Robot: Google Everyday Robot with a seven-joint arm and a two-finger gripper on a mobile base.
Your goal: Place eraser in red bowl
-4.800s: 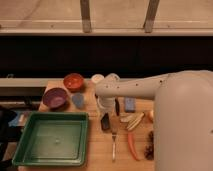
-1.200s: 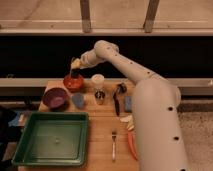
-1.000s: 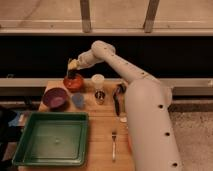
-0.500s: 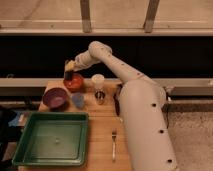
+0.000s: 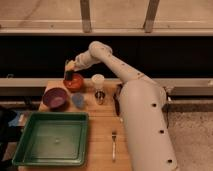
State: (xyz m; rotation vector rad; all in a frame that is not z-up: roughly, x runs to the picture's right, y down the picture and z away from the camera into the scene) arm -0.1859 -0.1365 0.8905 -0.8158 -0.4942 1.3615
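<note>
My arm (image 5: 117, 65) reaches from the lower right, where its broad white body fills the foreground, up and over to the far left corner of the wooden table (image 5: 102, 131). My gripper (image 5: 68, 74) hangs directly above the red bowl (image 5: 73, 82), pointing down so that its tip meets the bowl's rim line. A dark shape at that tip is probably the eraser (image 5: 68, 76); it sits at or just inside the mouth of the red bowl, and I cannot tell whether it is clasped or already lying in the bowl. Whether I am clenched or released cannot be told from this view. Just beside the red bowl, to its right, stands a white cup (image 5: 98, 81), and immediately in front of that a small metal cup (image 5: 100, 97). The purple bowl (image 5: 55, 97) rests in front of and to the left of the red bowl, near it but apart. Between the purple bowl and the metal cup lies a light blue block (image 5: 78, 100). The green tray (image 5: 51, 138) occupies the near left part of the table. A fork (image 5: 113, 145) lies near the front edge, just beside my arm's body.
</note>
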